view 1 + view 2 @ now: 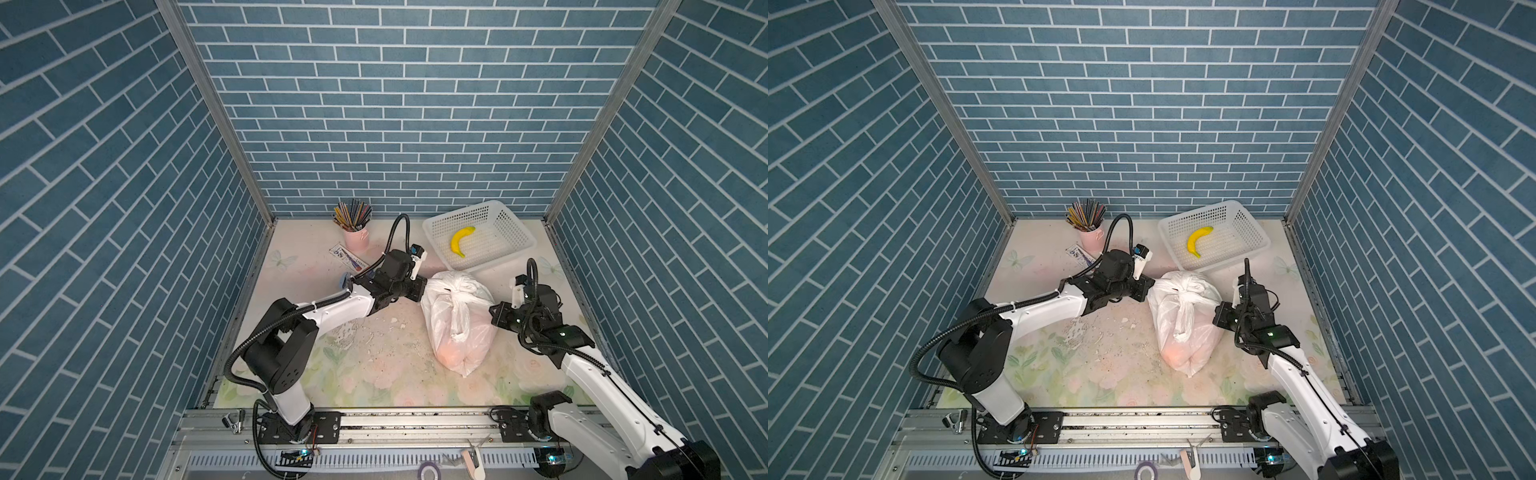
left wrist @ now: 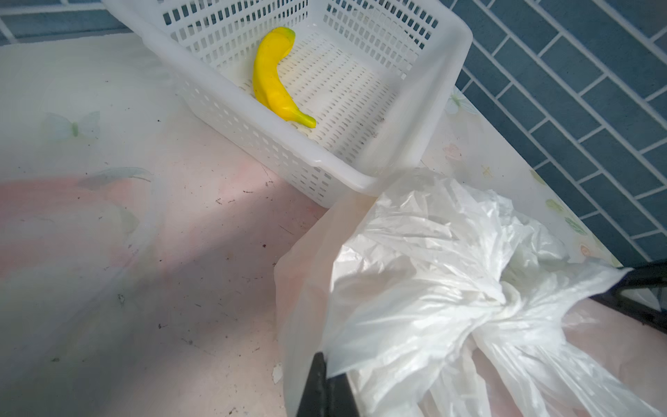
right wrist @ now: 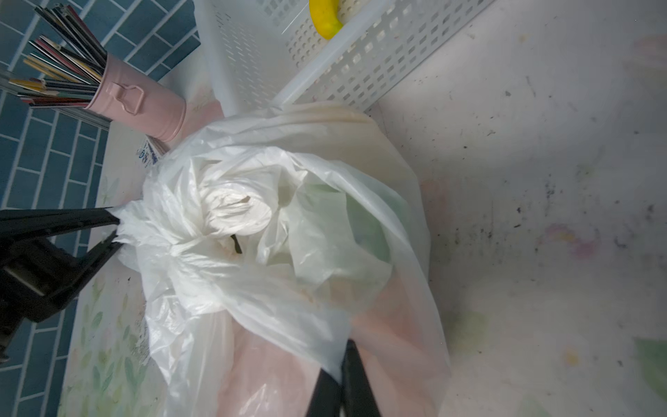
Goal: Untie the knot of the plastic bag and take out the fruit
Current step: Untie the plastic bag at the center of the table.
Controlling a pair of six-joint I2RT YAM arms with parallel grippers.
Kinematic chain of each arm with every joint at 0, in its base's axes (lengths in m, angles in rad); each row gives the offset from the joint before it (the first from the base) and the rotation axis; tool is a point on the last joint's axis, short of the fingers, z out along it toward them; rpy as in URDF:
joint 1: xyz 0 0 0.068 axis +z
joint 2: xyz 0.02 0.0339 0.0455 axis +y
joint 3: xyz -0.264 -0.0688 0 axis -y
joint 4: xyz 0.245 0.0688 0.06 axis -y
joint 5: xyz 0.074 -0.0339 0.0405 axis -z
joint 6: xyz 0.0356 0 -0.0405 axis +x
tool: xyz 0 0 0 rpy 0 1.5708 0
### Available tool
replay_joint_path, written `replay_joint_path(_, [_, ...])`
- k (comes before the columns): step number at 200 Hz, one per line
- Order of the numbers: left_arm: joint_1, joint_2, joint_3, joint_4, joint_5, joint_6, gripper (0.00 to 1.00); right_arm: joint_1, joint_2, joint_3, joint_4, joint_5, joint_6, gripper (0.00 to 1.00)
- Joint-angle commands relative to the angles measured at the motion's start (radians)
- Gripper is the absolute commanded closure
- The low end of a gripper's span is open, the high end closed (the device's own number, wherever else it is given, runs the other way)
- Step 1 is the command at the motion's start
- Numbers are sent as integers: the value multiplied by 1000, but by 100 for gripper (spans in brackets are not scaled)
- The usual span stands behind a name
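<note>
The plastic bag [image 1: 457,328] lies mid-table, its far end just beside the near corner of the white basket [image 1: 517,235] — hardly a gap to slip between. The left gripper [image 3: 117,228] blocks the bag's left flank and the right gripper [image 1: 493,311] its right, each pinching film. Bare table [image 1: 374,374] opens in front of the bag, between the arms. Behind the left arm, the strip from the pink cup [image 1: 356,241] to the basket is open — under the arched cable [image 1: 397,232].

Translucent white plastic bag [image 1: 478,332], crinkled, lying full on the table [image 1: 353,374]; knot [image 1: 457,296] tied tight on top; fruit [image 1: 449,354] inside, an orange-pink blur.
</note>
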Motion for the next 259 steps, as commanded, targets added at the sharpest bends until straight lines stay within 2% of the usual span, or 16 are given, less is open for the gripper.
replay_joint_path(1, [12,-51,-12,27,-37,23,78,-10,-28,41,-30,45,19,68])
replay_joint_path(14, [-1,-62,-4,48,-9,47,61,-11,-37,66,-10,1,2,61])
replay_joint_path(36, [-35,-57,31,51,-9,120,47,-2,-43,99,27,-64,-18,55])
replay_joint_path(52, [-52,-22,92,1,-26,156,43,24,-28,129,33,-78,-44,51])
replay_joint_path(84, [-69,72,210,-93,-7,201,34,87,52,198,-6,-79,-190,36])
replay_joint_path(116, [-79,162,319,-195,47,253,25,104,162,260,-77,-107,-301,34])
replay_joint_path(138, [-90,202,356,-246,23,270,23,112,228,269,-101,-154,-341,34])
replay_joint_path(167, [-98,219,342,-255,1,270,23,129,308,280,-137,-155,-358,34])
replay_joint_path(192, [-99,243,346,-283,-3,270,26,129,341,269,-136,-150,-358,44])
replay_joint_path(222, [-99,281,370,-327,-25,256,39,132,368,266,-141,-124,-362,61])
replay_joint_path(259, [-98,288,366,-319,-48,222,66,131,399,264,-136,-150,-368,86])
